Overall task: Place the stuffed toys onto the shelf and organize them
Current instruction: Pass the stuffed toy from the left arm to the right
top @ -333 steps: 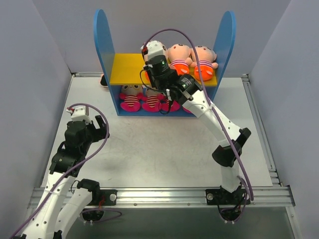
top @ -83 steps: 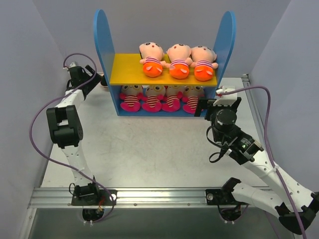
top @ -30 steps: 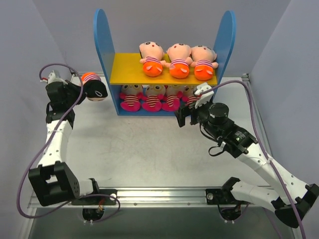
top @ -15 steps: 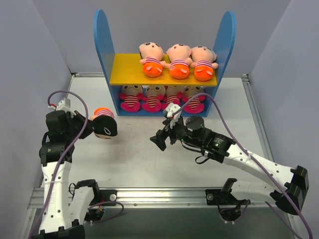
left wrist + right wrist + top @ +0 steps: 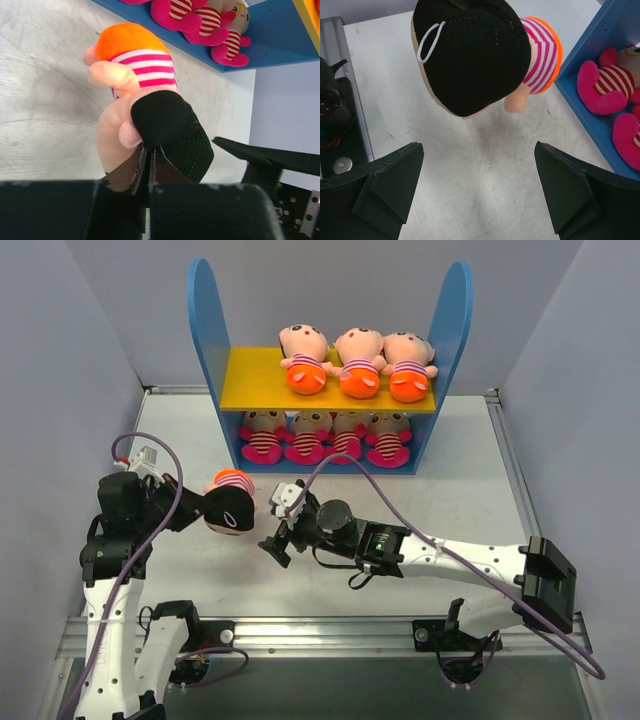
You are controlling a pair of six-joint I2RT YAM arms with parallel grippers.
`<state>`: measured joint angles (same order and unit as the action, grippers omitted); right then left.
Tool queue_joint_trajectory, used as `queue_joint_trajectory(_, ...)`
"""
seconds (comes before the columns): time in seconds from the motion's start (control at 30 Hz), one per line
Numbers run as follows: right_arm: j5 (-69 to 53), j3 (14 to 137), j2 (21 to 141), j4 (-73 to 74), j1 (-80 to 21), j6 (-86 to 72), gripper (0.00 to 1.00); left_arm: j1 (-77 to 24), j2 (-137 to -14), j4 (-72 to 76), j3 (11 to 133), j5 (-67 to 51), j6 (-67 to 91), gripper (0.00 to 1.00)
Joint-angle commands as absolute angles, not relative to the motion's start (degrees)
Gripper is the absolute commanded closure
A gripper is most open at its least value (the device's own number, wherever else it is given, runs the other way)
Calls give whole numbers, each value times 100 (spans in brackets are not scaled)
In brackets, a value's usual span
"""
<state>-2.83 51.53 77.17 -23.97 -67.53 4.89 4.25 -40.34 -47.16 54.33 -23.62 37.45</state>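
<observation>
Left arm (image 5: pixel 108 565) is standing up at the lower left of the top view, elbow folded, wrist pointing right. Left gripper (image 5: pixel 198 508) is clenching the black-haired head of a stuffed toy (image 5: pixel 231 502), holding it off the table (image 5: pixel 450 475) at centre-left. Right arm (image 5: pixel 450 555) is lying low across the lower middle, reaching left. Right gripper (image 5: pixel 275 525) is gaping wide and grasping nothing, just beside that toy. Seven other toys (image 5: pixel 341 360) are sitting on the shelf (image 5: pixel 255 380) at upper centre, three above and four below.
</observation>
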Motion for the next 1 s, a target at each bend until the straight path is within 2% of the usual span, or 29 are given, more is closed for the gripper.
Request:
queue_joint_trajectory(0.0, 324, 5572, 7988, -3006, -6917, 966, 1, 352, -3973, -4570, 5458, -2715, 3929, 97)
queue_joint_trajectory(0.4, 1045, 6240, 9008, -3515, -7392, 1573, 1, 272, -3885, -4500, 5344, -2918, 4069, 97)
queue_joint_trajectory(0.43, 1107, 6249, 9044, -3550, -7392, 1582, 3, 255, -3885, -4474, 5335, -2944, 4087, 97)
queue_joint_trajectory(0.5, 1107, 6205, 9088, -3770, -7392, 1591, 12, 255, -3867, -4447, 5300, -2988, 4096, 97)
queue_joint_trajectory(0.53, 1081, 6214, 9105, -3797, -7392, 1608, 29, 264, -3867, -4430, 5300, -3006, 4104, 97)
queue_joint_trajectory(0.6, 1081, 6266, 9114, -3762, -7383, 1600, 50, 255, -3858, -4395, 5282, -3041, 4087, 94)
queue_joint_trajectory(0.63, 1107, 6267, 9088, -3753, -7383, 1591, 73, 264, -3850, -4386, 5265, -3050, 4052, 93)
queue_joint_trajectory(0.73, 1081, 6205, 8956, -3788, -7321, 1459, 100, 255, -3823, -4377, 5273, -3067, 3973, 86)
queue_joint_trajectory(0.77, 1003, 6205, 8921, -3710, -7243, 1311, 100, 255, -3815, -4342, 5282, -3067, 3920, 73)
queue_joint_trajectory(0.83, 888, 6231, 8772, -3595, -7164, 1126, 100, 237, -3806, -4307, 5308, -3067, 3719, 55)
queue_joint_trajectory(0.9, 678, 6266, 8606, -3350, -6953, 644, 100, 229, -3779, -4219, 5344, -3085, 3490, 40)
queue_joint_trajectory(0.97, 467, 6293, 8473, -3087, -6751, 248, 100, 220, -3718, -4079, 5361, -3067, 3139, 31)
